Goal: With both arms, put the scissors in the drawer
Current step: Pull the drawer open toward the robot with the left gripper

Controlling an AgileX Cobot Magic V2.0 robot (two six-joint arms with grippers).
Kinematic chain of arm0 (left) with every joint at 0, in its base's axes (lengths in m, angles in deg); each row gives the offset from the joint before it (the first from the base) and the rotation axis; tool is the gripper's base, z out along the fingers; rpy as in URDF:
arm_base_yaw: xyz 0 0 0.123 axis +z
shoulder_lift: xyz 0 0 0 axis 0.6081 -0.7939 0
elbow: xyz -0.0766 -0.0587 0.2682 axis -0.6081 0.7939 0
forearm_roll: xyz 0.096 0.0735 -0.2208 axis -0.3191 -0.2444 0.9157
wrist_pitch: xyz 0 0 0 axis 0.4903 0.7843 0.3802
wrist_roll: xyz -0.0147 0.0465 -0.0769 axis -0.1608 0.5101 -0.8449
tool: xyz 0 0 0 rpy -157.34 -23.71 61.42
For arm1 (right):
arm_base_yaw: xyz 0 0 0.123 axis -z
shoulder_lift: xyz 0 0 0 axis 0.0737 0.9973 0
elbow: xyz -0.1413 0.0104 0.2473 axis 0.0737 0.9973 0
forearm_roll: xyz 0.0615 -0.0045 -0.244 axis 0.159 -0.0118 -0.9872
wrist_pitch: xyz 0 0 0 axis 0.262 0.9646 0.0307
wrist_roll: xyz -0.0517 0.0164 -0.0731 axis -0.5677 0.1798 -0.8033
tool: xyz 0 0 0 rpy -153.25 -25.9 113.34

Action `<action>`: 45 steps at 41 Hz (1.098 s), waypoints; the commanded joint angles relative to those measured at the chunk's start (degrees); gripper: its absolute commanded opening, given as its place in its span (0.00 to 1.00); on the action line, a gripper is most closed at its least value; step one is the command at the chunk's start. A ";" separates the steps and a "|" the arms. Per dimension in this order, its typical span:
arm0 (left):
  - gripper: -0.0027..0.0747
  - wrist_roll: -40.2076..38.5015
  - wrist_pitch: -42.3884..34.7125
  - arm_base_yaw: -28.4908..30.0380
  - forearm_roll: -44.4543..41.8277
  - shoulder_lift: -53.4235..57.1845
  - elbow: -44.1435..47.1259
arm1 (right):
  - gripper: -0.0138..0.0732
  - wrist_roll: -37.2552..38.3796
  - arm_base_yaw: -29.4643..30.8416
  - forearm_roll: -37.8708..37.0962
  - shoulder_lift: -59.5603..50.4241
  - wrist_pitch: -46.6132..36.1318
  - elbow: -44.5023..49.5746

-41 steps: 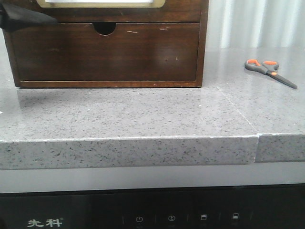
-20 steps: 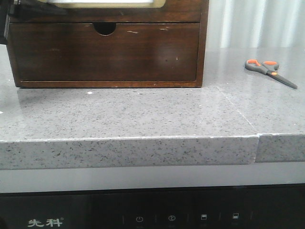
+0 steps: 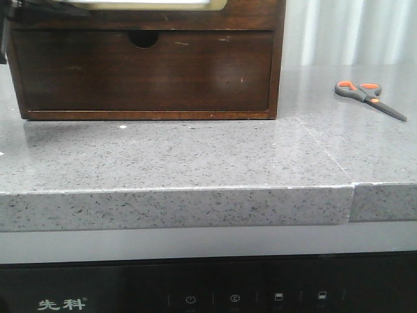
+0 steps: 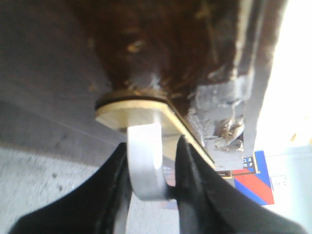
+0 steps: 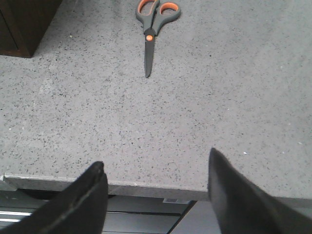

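The scissors point(image 3: 368, 96) lie flat on the grey counter to the right of the cabinet, and also show in the right wrist view point(image 5: 152, 29). The drawer point(image 3: 247, 18) is the upper front of the cabinet, cut off by the top of the front view, where only a strip of its white bar handle point(image 3: 146, 2) shows. In the left wrist view my left gripper point(image 4: 152, 144) is shut on that white handle point(image 4: 145, 163), which comes out of the tan recess point(image 4: 131, 109). My right gripper point(image 5: 155, 168) is open and empty over the counter's front edge, well short of the scissors.
A lower dark drawer front point(image 3: 143, 75) with a semicircular notch sits under the drawer. The speckled grey counter point(image 3: 195, 156) has a seam on its right side and a front edge point(image 5: 146, 187). The cabinet's corner point(image 5: 22, 22) shows in the right wrist view.
My left gripper has moved up from in front of the cabinet's upper left corner to the drawer handle, nearly out of the front view. The scissors have not moved.
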 commanded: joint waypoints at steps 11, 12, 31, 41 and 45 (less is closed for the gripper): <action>0.16 4.75 9.69 -0.71 3.10 17.57 11.08 | 0.70 -0.54 0.00 -0.84 0.51 -3.97 -1.54; 0.16 4.75 9.84 -0.71 3.10 18.62 11.71 | 0.70 -0.54 0.00 -0.84 0.51 -3.97 -1.54; 0.17 4.75 9.14 -0.71 2.79 36.88 25.62 | 0.70 -0.54 0.00 -0.84 0.51 -3.97 -1.54; 0.55 4.35 8.12 -0.71 2.10 36.72 25.62 | 0.70 -0.54 0.00 -0.84 0.51 -3.97 -1.54; 0.65 4.36 7.81 -0.71 1.86 36.72 25.62 | 0.70 -0.54 0.00 -0.84 0.51 -3.97 -1.54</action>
